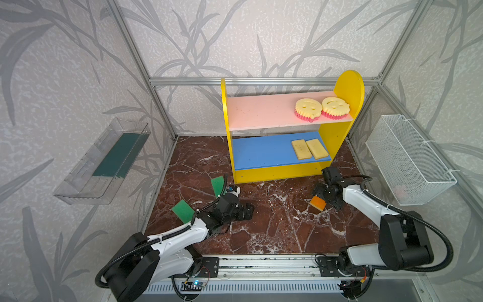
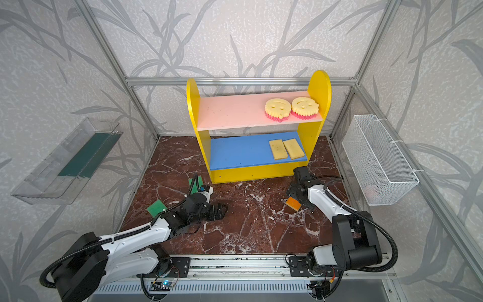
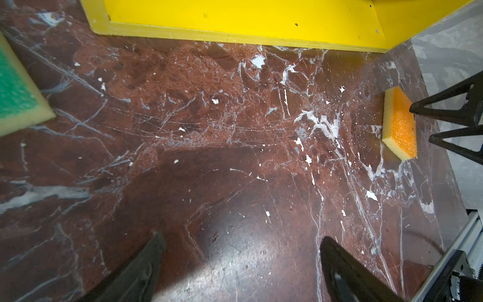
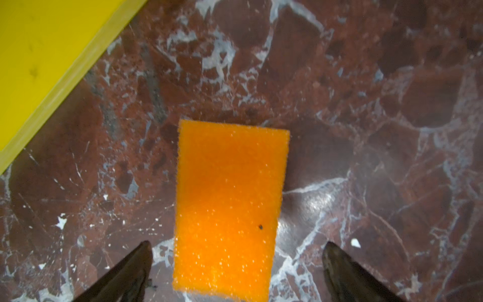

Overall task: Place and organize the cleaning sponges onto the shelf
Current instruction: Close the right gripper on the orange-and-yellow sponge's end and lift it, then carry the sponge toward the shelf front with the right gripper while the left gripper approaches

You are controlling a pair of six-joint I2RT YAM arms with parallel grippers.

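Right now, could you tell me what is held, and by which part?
Nothing: the left gripper is open; the right gripper is open over the orange-faced rectangular foam sponge.

Shelf (image 1: 274, 174) holds four sponges (image 1: 308, 107); orange sponge (image 4: 230, 209), green ones (image 1: 183, 210) outside.

Your left arm (image 1: 177, 235) and right arm (image 1: 363, 201) wear white shells over black joints. Ribbed black hoses (image 1: 444, 243) run along each, cinched with white ties. Your gripper fingers (image 4: 125, 274) are black and tapered, and the black base plates (image 1: 209, 266) show screw heads.
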